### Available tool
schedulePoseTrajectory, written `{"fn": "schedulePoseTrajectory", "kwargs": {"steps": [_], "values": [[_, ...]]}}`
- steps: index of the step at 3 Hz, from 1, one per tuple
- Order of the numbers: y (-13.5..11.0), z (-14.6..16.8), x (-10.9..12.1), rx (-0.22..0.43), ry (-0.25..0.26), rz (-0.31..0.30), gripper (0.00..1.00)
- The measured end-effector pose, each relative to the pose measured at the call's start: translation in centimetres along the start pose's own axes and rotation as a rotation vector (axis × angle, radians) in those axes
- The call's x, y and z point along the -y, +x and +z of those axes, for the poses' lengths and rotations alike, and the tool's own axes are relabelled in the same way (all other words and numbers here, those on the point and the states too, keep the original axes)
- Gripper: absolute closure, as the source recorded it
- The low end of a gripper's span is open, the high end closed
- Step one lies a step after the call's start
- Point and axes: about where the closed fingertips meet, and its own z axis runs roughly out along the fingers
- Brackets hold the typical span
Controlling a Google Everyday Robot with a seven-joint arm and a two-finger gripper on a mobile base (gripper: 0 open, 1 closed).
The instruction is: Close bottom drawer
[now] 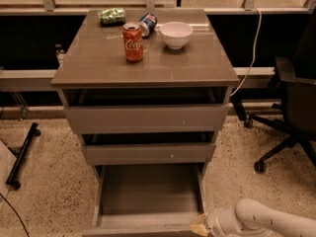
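The bottom drawer (pixel 148 194) of the grey-brown cabinet (pixel 145 75) is pulled far out, and its shallow grey tray shows empty. Its flat front (pixel 133 230) lies at the picture's lower edge. The middle drawer (pixel 148 153) and top drawer (pixel 145 118) stand slightly open. My gripper (pixel 200 225) is at the lower right, on the end of a white arm (pixel 266 221), right against the right end of the bottom drawer's front.
On the cabinet top stand a red cola can (pixel 133 42), a white bowl (pixel 174 34), a lying blue can (pixel 147 23) and a green packet (pixel 111 16). A black office chair (pixel 291 112) stands at the right. A black stand leg (pixel 22 154) lies at the left on the speckled floor.
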Motion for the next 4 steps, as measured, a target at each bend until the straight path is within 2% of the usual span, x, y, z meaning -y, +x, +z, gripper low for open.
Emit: {"fn": "schedulePoseTrajectory", "kwargs": {"steps": [1,4], "values": [[1.0,1.0,0.5,-0.041,-0.004,0.004,1.0],[5.1,6.3,2.8,-0.15,-0.045,0.064,1.0]]}}
